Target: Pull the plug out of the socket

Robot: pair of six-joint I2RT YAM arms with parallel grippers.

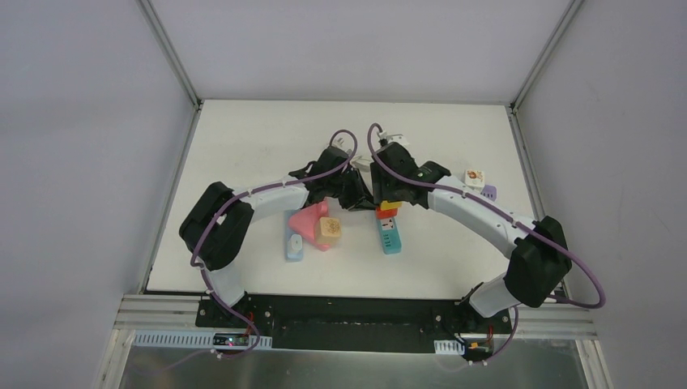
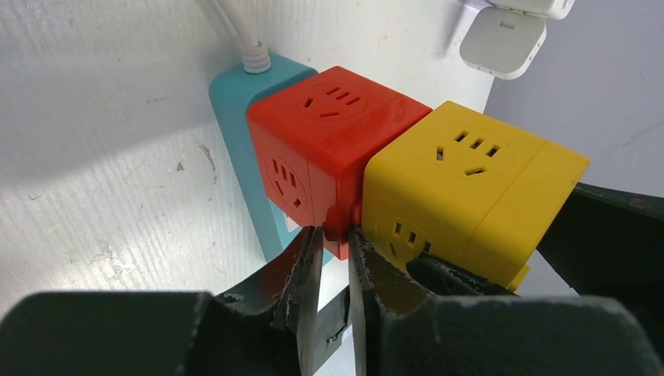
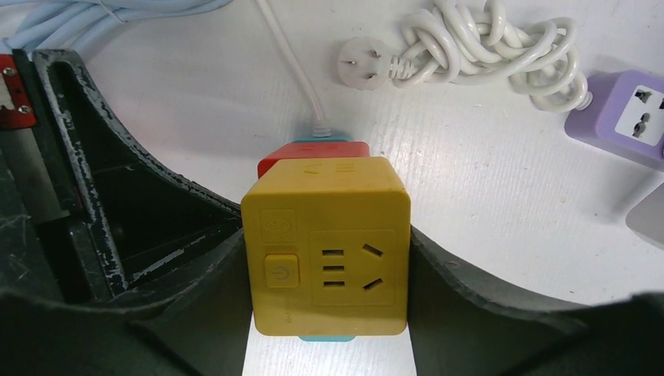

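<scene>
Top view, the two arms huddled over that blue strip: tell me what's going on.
Both arms are working at the teal power strip on the table, which carries a red cube with a yellow cube against it. The right gripper is clamped on the yellow cube's sides. The left gripper, nearly shut, has its tips at the seam between the cubes; whether it pinches anything is unclear. Nothing is pulled off yet.

Slotted yellow cube (image 2: 470, 188), red cube (image 2: 313, 149) at its 9 o'clock, teal strip (image 2: 235, 117) beyond at 10 o'clock. White cord (image 2: 243, 35) at strip's 12 o'clock. White, scuffed surface (image 2: 94, 157). Black left pincer (image 2: 335, 235) at 6 o'clock.
</scene>
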